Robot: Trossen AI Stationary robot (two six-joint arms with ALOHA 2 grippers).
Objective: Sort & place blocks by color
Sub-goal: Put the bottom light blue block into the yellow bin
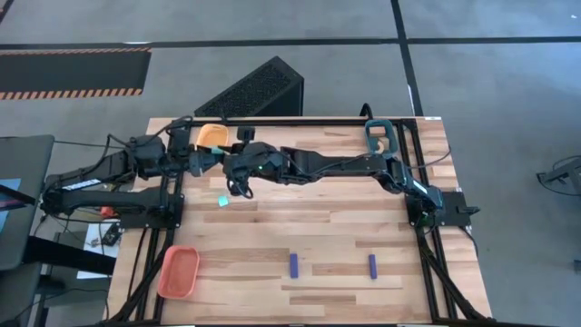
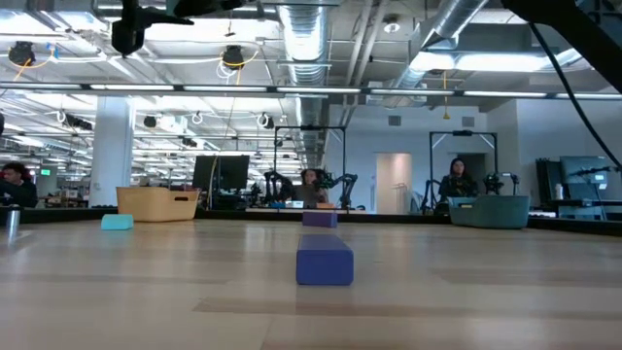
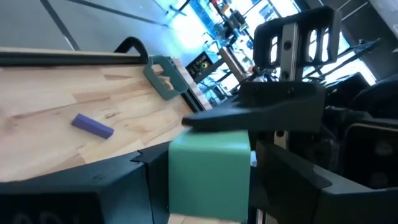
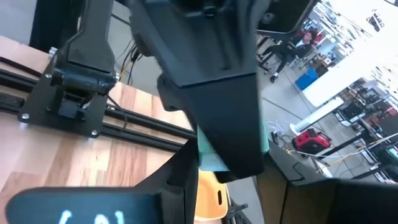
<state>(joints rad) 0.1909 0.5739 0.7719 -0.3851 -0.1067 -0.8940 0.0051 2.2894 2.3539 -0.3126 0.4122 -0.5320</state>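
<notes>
A light cyan block [image 3: 208,177] sits in the air between both grippers, over the table's far left part. My left gripper [image 1: 216,162] reaches in from the left and is open around it. My right gripper [image 1: 236,169] reaches across from the right and meets it there. In the right wrist view only a sliver of the cyan block [image 4: 210,160] shows behind the left gripper's finger. A second cyan block [image 1: 222,202] lies flat on the table below them. Two dark blue bars [image 1: 293,263] [image 1: 371,264] lie near the near edge. My right gripper pinches the cyan block between its two fingers, on two opposite side faces [image 3: 177,180]. The block is lifted clear of the table. My left gripper has one flat finger [image 3: 249,117] lying along the block's adjoining face [image 3: 211,138]. Its other finger is hidden behind the block.
A yellow-orange tray [image 1: 211,136] sits at the far left, right beside the grippers. A teal tray [image 1: 379,136] is at the far right and an orange tray [image 1: 179,271] at the near left. People sit at desks beyond the table.
</notes>
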